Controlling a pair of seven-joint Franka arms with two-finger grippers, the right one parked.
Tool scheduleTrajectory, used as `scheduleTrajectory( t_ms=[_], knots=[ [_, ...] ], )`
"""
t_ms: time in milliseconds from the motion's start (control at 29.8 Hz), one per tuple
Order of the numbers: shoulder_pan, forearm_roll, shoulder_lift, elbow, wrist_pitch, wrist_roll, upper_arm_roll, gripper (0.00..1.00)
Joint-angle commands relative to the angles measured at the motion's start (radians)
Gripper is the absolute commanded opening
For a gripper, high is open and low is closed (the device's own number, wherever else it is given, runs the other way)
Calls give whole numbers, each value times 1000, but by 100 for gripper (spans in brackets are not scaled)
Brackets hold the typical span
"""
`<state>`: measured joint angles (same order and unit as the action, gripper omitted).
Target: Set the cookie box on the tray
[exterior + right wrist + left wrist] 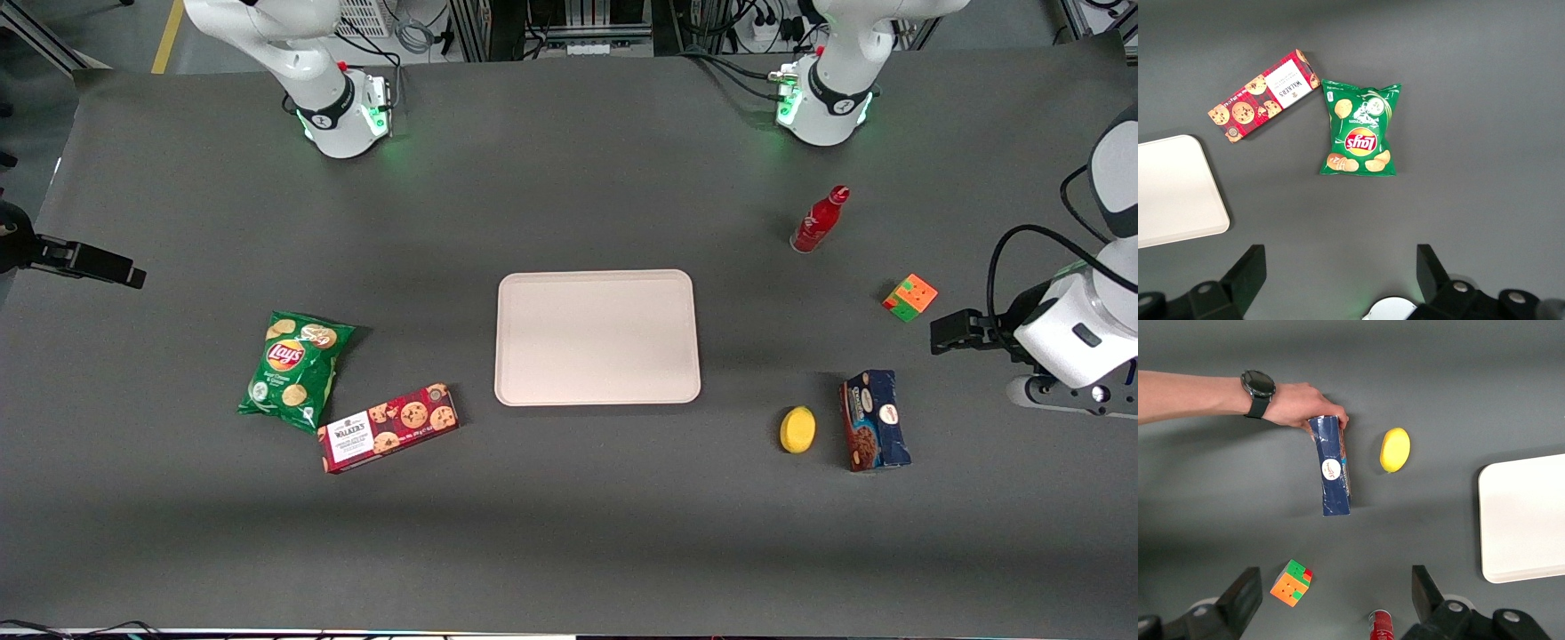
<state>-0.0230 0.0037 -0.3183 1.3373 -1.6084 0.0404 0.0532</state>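
Observation:
The cookie box (876, 420), dark navy with cookie pictures and a round white logo, lies on the grey table toward the working arm's end. The cream-white tray (596, 338) sits empty at the table's middle. My gripper (953, 331) hangs open above the table, farther from the front camera than the box and apart from it. In the left wrist view the cookie box (1331, 467) stands on its long edge with a person's hand (1298, 403) on one end. My gripper (1336, 581) holds nothing, and the tray (1525, 520) shows at the side.
A yellow lemon (797, 429) lies between box and tray. A colour cube (909, 297) and a red bottle (820, 220) stand farther from the front camera. A green chip bag (296, 369) and a red Walkers box (389, 428) lie toward the parked arm's end.

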Motion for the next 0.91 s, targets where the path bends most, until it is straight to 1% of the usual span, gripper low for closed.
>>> scheduleTrajectory(
  t_ms=[0,872],
  knots=[
    [-3,2,5,-4,-5,7,-6,100],
    [-3,2,10,-14,4,7,-9,100]
  ],
)
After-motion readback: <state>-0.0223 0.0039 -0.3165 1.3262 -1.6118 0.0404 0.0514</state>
